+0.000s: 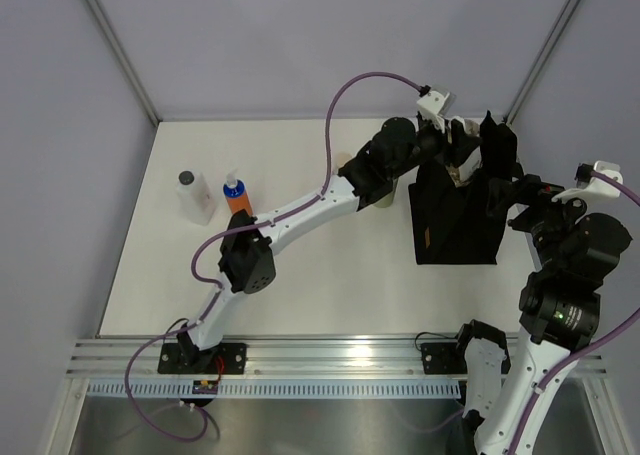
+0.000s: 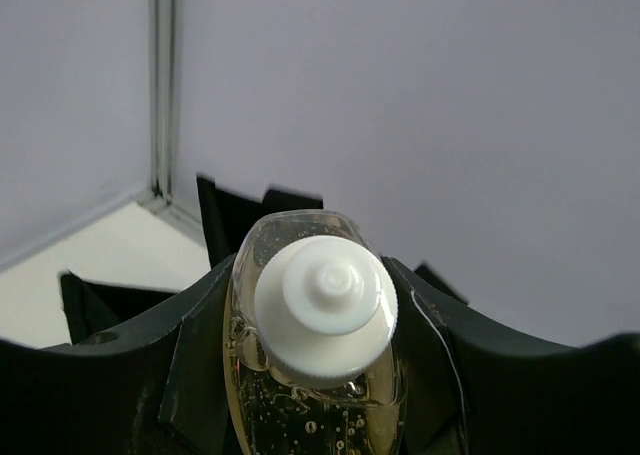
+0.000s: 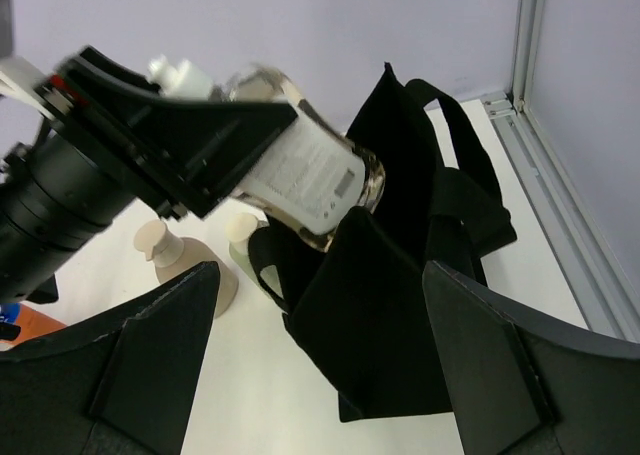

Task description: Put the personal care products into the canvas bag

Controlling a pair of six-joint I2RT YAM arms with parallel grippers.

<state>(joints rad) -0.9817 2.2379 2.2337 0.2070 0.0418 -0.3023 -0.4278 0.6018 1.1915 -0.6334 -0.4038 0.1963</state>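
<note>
My left gripper [image 2: 320, 315] is shut on a clear bottle of yellowish liquid with a white cap [image 2: 322, 310]. In the right wrist view the bottle [image 3: 310, 180] hangs tilted, base down, over the open mouth of the black canvas bag [image 3: 400, 275]. The bag [image 1: 455, 220] stands at the right of the table. My right gripper [image 3: 320, 375] is open, its fingers wide on either side of the bag's near end; in the top view it [image 1: 515, 203] is by the bag's right side. A tan pump bottle [image 3: 175, 260] and an olive-green bottle with a cream cap [image 3: 243, 243] stand left of the bag.
A clear bottle with a grey cap [image 1: 195, 195] and an orange bottle with a blue cap [image 1: 236, 195] stand at the far left of the table. The enclosure wall and its metal corner post [image 3: 525, 45] are close behind the bag.
</note>
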